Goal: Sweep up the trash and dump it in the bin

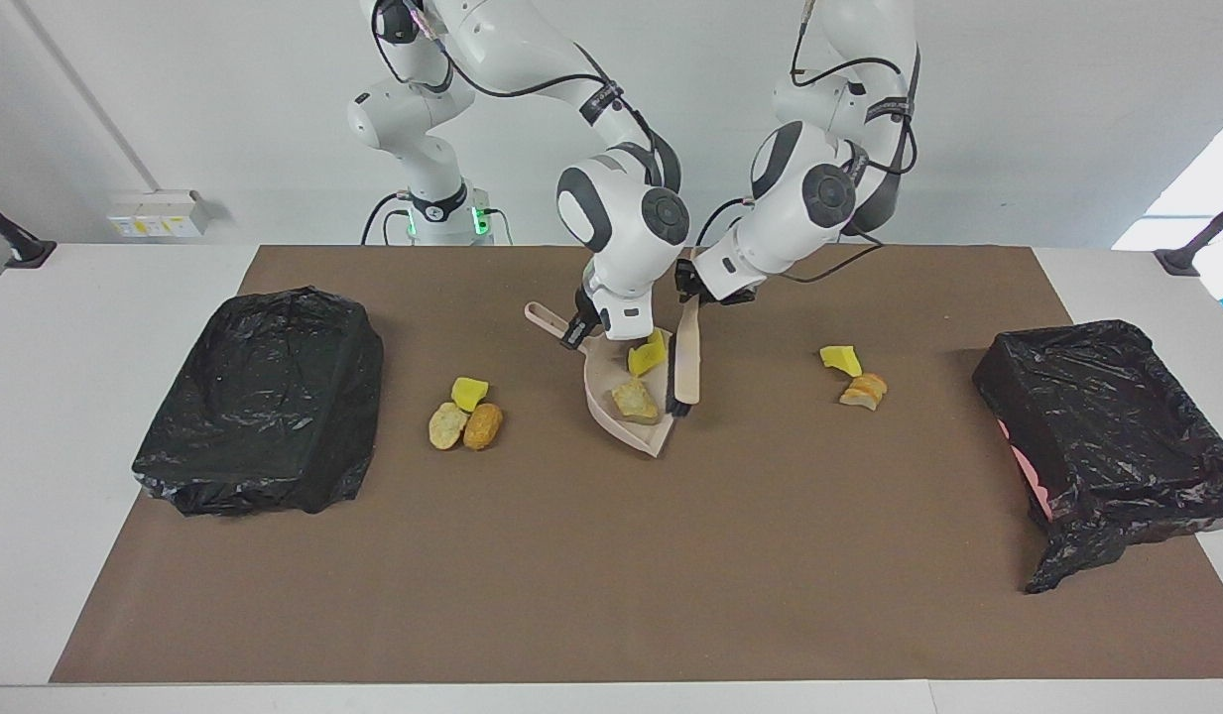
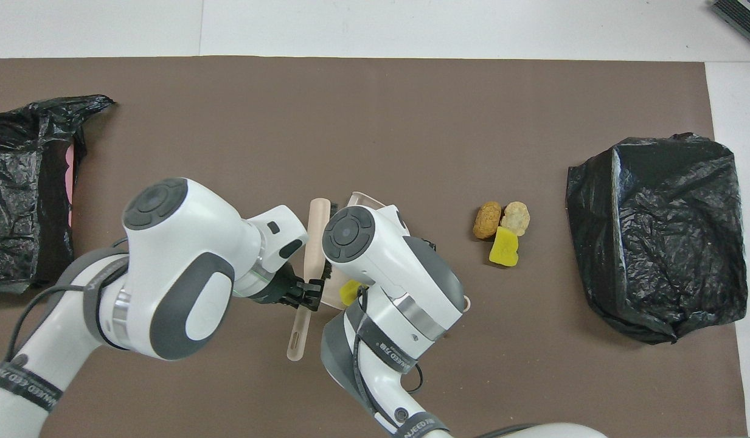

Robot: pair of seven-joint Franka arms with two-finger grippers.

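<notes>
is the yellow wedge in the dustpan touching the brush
Not touching. In the facing view the yellow wedge lies in the dustpan clear of the lifted brush, with a gap between them.

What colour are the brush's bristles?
Black, on a beige brush at the dustpan's mouth; clearest in the facing view.

In the overhead view we cannot see most of the dustpan [image 2: 361, 199], because the right arm [image 2: 387, 267] covers it. Only a bit of one yellow lump [image 2: 348, 292] peeks out. The left arm [image 2: 180, 267] hides the two lumps near it. The black bag [image 2: 22, 182] at the left arm's end is cut off by the edge.
</notes>
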